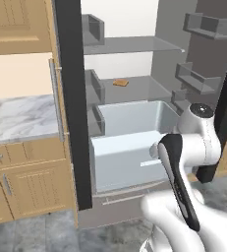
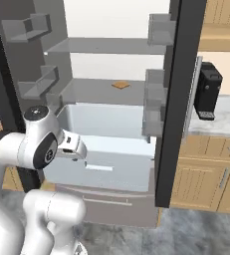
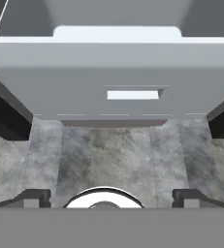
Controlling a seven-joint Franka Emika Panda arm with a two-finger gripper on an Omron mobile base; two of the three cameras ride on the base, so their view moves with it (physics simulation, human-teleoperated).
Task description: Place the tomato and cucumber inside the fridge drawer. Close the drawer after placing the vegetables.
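The fridge drawer [image 1: 129,162] is pulled out of the lower part of the open fridge, and I see it as a wide pale box with a plain front and an open top. In the hand view the fridge drawer [image 3: 118,72] faces the camera squarely, with a small pale rectangular slot at the centre of its front. From the base views I can see no vegetables in the part of its interior that is exposed; the near floor of the bin is hidden behind its front wall. I cannot locate the tomato or the cucumber in any view.

The claw [image 3: 111,201] sits in front of the drawer, apart from it and not touching it. Its two dark fingertips [image 3: 33,197] stand wide apart near the lower corners of the hand view, and nothing lies between them. Beneath them I see the grey mottled floor [image 3: 108,150].

Above the drawer, a grey shelf [image 1: 134,88] carries a small orange-brown item [image 1: 120,82], too small for me to identify. A higher shelf [image 1: 129,45] is set above it. Small grey door shelves [image 1: 193,78] line the open fridge doors on both sides.

To the left of the fridge I see a marble bench [image 1: 19,118] over wooden cabinets [image 1: 26,187]. To the right, a black appliance [image 2: 206,92] stands on another bench [image 2: 221,122].
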